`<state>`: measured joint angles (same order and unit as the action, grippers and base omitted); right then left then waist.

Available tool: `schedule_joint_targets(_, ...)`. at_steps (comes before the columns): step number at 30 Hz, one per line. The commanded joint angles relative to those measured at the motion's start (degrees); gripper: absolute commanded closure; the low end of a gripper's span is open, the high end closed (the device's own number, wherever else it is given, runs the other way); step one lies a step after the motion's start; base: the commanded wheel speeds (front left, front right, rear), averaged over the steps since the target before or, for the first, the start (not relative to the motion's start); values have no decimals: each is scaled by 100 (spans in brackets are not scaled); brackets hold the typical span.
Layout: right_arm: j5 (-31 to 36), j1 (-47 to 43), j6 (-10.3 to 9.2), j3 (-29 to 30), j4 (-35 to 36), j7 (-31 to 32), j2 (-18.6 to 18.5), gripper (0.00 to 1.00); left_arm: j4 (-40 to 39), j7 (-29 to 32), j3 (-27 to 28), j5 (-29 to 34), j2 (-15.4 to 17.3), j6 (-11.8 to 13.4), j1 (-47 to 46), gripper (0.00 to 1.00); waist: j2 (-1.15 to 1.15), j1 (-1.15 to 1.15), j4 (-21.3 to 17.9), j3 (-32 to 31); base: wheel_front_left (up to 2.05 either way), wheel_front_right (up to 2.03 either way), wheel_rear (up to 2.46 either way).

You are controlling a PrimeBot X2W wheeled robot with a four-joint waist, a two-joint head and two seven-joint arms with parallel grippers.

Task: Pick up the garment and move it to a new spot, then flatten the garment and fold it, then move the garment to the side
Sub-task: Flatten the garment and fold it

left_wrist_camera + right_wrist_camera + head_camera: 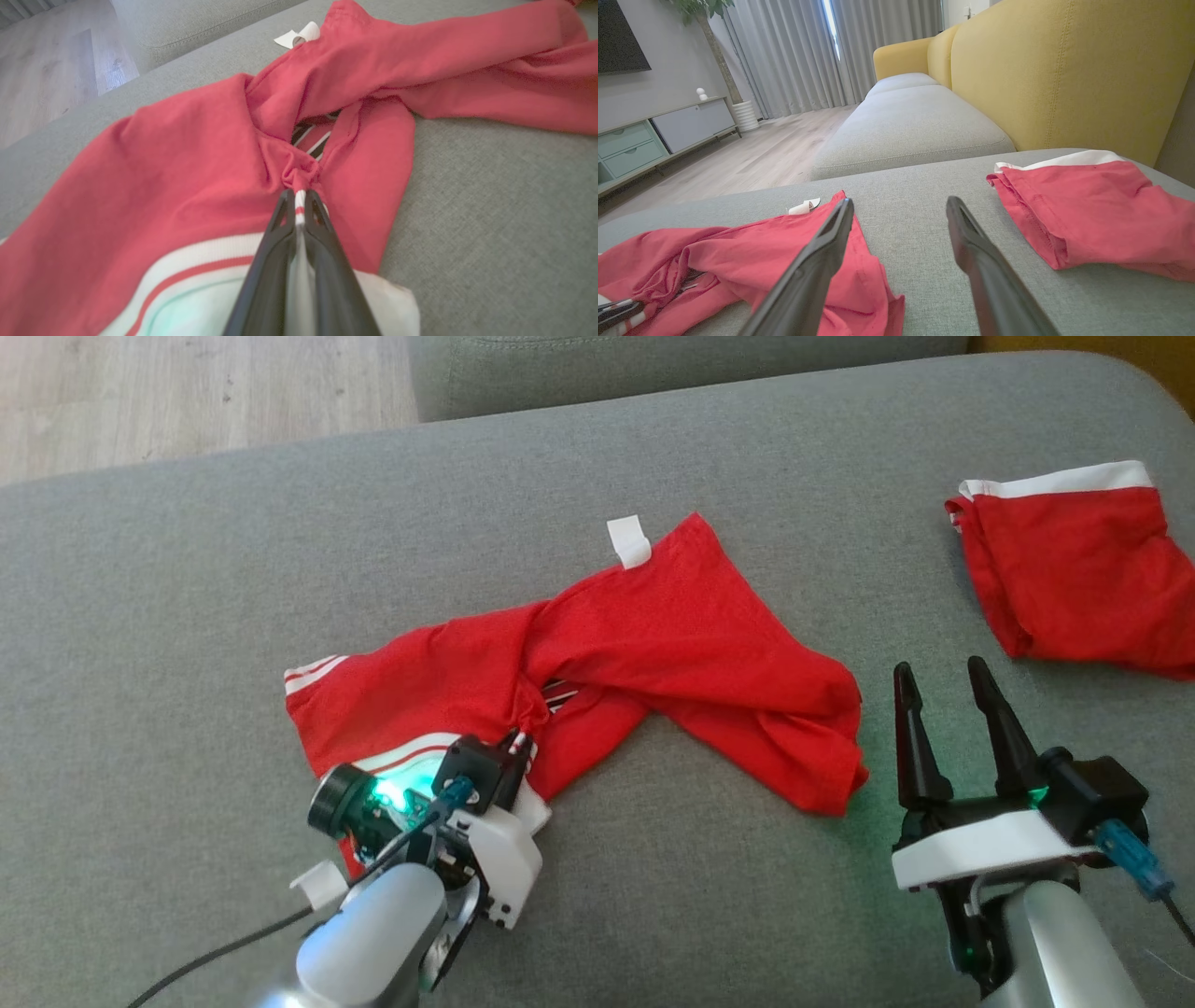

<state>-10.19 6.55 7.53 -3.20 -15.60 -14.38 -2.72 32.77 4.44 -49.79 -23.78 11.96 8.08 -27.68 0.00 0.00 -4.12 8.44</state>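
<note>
Red garments: two. Crumpled garment [653, 644] at centre, folded garment [1083, 569] at far right.
White tag [628, 541]: one sure, on far edge of crumpled one. One more white piece [319, 885] at near left, cannot tell if tag.
Grippers: two, left gripper [518, 742] and right gripper [938, 667], two dark fingers each.
Grey cushions: two, big cushion [187, 616] and far cushion [653, 364].

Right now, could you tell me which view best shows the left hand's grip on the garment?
The left wrist view: close up, the left hand pinches a bunched fold of the garment. In the head view the wrist covers most of that grip; the right wrist view shows the fingertips at its lower left.
</note>
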Motion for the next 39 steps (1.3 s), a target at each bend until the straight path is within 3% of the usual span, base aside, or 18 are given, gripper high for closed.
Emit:
schedule_joint_targets(1, -44, 233, -4, -105, 154, -62, -16, 0, -129, -60, 189, -8, 53, 12, -324, 100, 0, 0, 6, -8, 0, 0, 0)
schedule_joint_targets(7, -35, 201, -4, -67, 112, -62, -16, 0, -290, -89, 259, -53, 166, 29, -428, 100, 0, 0, 80, -127, 0, 0, 0)
schedule_joint_targets(14, -57, 180, -4, -85, 66, -62, -16, 0, -836, 224, 387, -128, 591, -81, -680, 100, 0, 0, 146, -199, 0, 0, 0)
schedule_joint_targets(26, -136, 303, -4, -154, 58, -62, -16, 0, -1428, 1177, 642, -261, 1567, -713, -1735, 100, 0, 0, 23, -1, 0, 0, 0)
schedule_joint_targets(33, -194, 529, -4, -270, 132, -62, -16, 0, -959, 1617, 549, -74, 2069, -1288, -2696, 100, 0, 0, -236, 381, 0, 0, 0)
schedule_joint_targets(39, -243, 775, -4, -474, 214, -62, -16, 0, -352, 1681, 309, 187, 2376, -1493, -3478, 100, 0, 0, -549, 781, 0, 0, 0)
